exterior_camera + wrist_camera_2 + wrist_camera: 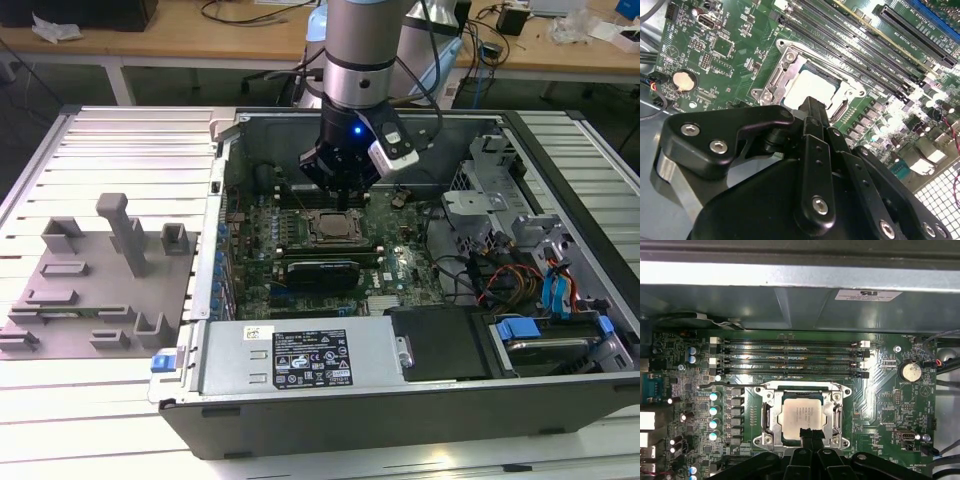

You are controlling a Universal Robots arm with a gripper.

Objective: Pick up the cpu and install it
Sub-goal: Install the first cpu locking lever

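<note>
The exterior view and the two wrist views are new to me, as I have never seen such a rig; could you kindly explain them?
The exterior view looks on from off the machine: a robot arm reaches down into an open computer case lying on a slatted metal table, with grey fixture blocks toward that view's left. Both wrist views come from cameras riding on the arm, looking past its black gripper at the green motherboard. The silvery square cpu lies flat inside the metal socket frame. The jaws look closed, their tips at the cpu's edge; whether they touch it I cannot tell.

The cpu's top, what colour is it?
The cpu is silvery white, clearest in the first wrist view.
</note>
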